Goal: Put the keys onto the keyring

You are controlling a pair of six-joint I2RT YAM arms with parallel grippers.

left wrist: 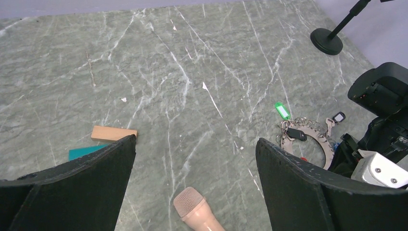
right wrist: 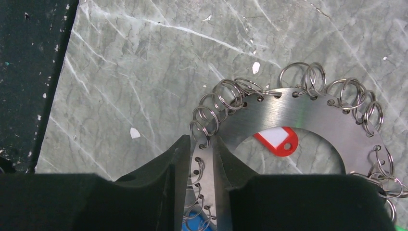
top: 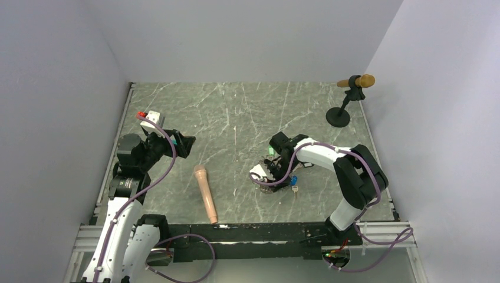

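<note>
Keyring point(right wrist: 308, 115) flat on grey counter point(right wrist: 120, 72), red key tag point(right wrist: 276, 140) inside its hole, right hand point(right wrist: 201, 154) closing on its rim, left hand point(left wrist: 195, 144) wide open above counter, holding nothing.

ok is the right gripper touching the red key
Apart. The right wrist view shows the red key lying inside the keyring, with metal band between it and the right gripper.

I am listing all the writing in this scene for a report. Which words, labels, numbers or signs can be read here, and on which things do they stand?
No text can be read in any view.
red tag: its white window looks blank.
green tag and black tag: too small to tell.
keyring: bare brushed metal, no marking shows.
</note>
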